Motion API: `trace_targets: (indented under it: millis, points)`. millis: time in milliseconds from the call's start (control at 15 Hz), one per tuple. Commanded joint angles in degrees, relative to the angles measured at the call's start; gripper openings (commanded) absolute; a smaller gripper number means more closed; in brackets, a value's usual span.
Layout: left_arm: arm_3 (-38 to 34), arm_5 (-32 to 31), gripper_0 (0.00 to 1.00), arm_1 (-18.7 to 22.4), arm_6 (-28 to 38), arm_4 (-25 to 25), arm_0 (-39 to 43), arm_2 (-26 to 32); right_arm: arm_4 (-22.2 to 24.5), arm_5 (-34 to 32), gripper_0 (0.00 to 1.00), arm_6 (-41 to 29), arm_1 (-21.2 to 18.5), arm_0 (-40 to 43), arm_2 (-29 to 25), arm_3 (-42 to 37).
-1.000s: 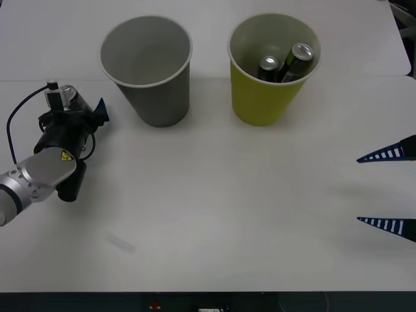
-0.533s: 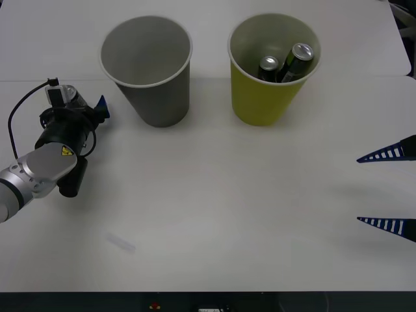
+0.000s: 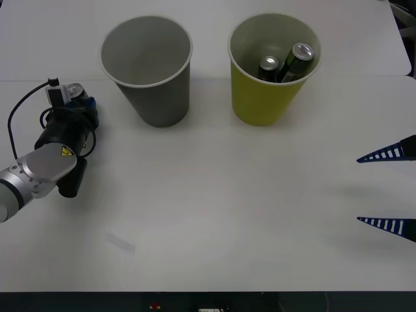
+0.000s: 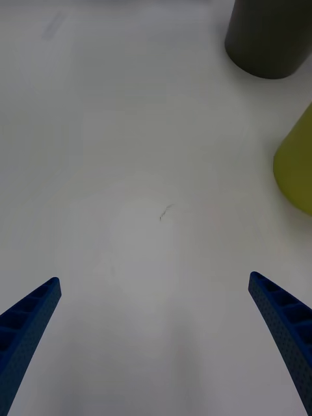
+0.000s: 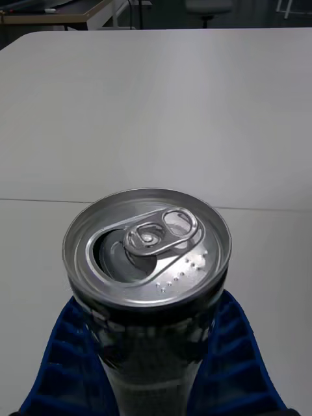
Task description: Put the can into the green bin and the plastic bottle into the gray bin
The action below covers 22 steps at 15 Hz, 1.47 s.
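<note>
A dark can [image 5: 149,260] with a silver top and opened pull tab stands between the blue fingers [image 5: 240,351] of my left gripper [image 5: 153,370], which is shut on it. From the front, that gripper [image 3: 83,104] and its can [image 3: 75,91] sit at the table's left, just left of the gray bin [image 3: 156,97]. The green bin [image 3: 263,97] stands to the gray bin's right and holds two other dark cans [image 3: 286,64]. My right gripper [image 3: 390,188] waits open at the right edge, high over bare table [image 4: 156,338]. The plastic bottle is out of view.
Both bins appear in the right wrist view, gray bin [image 4: 270,39] and green bin [image 4: 298,166]. A faint smudge [image 3: 120,242] marks the white table [image 3: 214,208] near the front left. A seam between table sections [image 3: 32,80] runs behind the bins.
The left gripper's blue fingertip, which stuck out toward the gray bin before, has drawn in against the can. The right arm and both bins have not moved.
</note>
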Motion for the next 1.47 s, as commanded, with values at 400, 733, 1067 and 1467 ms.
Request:
trace_targets:
  millis: [400,733,1067,1467]
  points:
    - [-4.6,-3.4,0.00,2.7,0.7,-6.4,2.2,3.5,0.0,0.0,1.00,0.0,0.0,0.0,0.0,0.0]
    - [-15.2,-16.9,0.00,5.6,0.7,-17.5,11.4,18.3,0.0,0.0,1.00,0.0,0.0,0.0,0.0,0.0]
    - [-29.6,-29.8,0.00,9.3,-3.4,-20.1,22.6,30.6,0.0,0.0,1.00,0.0,0.0,0.0,0.0,0.0]
    - [-41.6,-58.3,0.00,11.2,-12.1,-16.4,35.1,50.9,0.0,0.0,1.00,0.0,0.0,0.0,0.0,0.0]
